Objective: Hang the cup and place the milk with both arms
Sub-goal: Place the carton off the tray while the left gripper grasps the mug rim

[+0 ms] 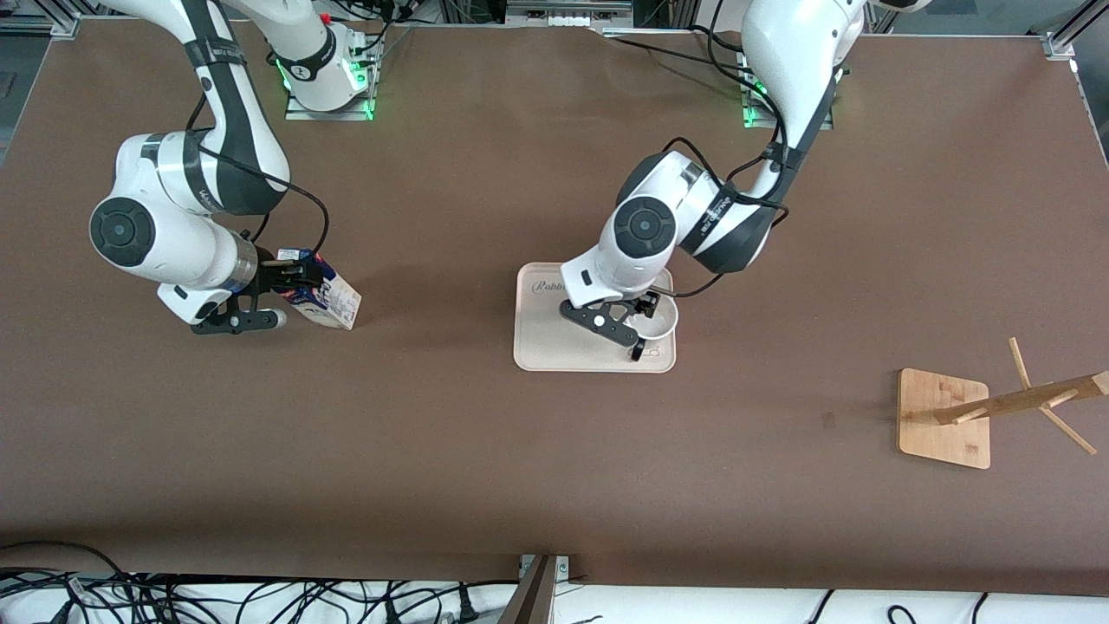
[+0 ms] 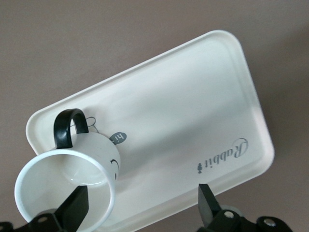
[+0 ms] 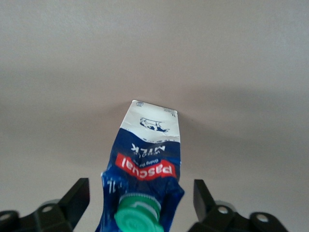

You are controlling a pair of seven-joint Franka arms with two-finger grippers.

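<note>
The white cup [image 1: 660, 324] stands at a corner of the cream tray [image 1: 554, 342], its black handle [image 1: 638, 351] toward the front camera. My left gripper [image 1: 645, 305] hangs open just over it. In the left wrist view the cup [image 2: 63, 186] shows its smiley face; one finger [image 2: 75, 209] is over the cup's mouth, the other [image 2: 207, 205] is over the tray [image 2: 193, 111], and the gripper [image 2: 141, 208] touches nothing. The milk [image 1: 327, 299] stands on the table. My right gripper [image 1: 299, 279] is open around its blue top [image 3: 145, 193], gaps on both sides.
A wooden mug rack [image 1: 944, 418] with slanted pegs stands toward the left arm's end of the table, nearer to the front camera than the tray. Cables lie along the table's front edge. Brown tabletop lies between the milk and the tray.
</note>
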